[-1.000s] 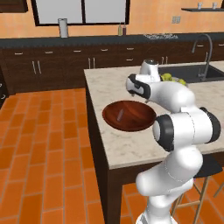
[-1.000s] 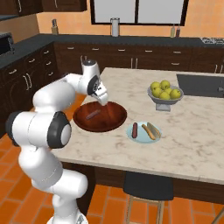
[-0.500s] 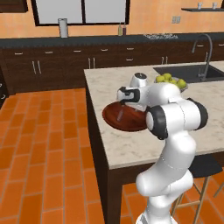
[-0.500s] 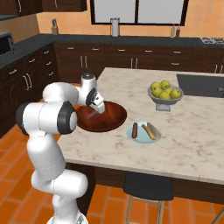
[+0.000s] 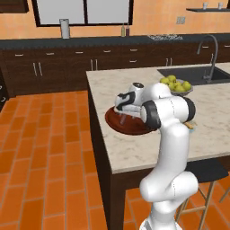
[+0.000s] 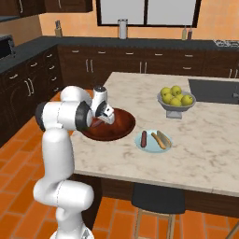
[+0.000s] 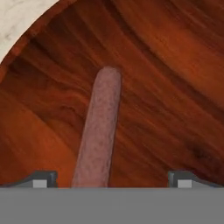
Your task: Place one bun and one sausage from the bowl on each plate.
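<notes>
My end effector [image 7: 109,177] hangs low inside the bowl [image 6: 120,126], spread apart, with one dark fingertip [image 7: 43,178] on each side of a sausage [image 7: 98,131] that lies on the reddish-brown wood; the fingers do not touch it. In the hand view the sausage runs lengthwise between my fingertips and away from them, and a sliver of the pale marble bench [image 7: 19,17] shows past the bowl's rim. From the right base view, the bowl sits near the bench's left edge, toward the front, and my hand [image 6: 103,112] is over its left part with the sausage [image 6: 96,123] just under it. Beside the bowl, toward the middle of the bench's front edge, the pale blue plate [image 6: 155,144] carries a dark sausage [image 6: 144,138] and a bun [image 6: 160,139] lying side by side. Farther back toward the sink stands a grey footed bowl [image 6: 175,107] of yellow-green fruit. In the left base view my arm [image 5: 166,112] covers the right part of the bowl [image 5: 121,126].
</notes>
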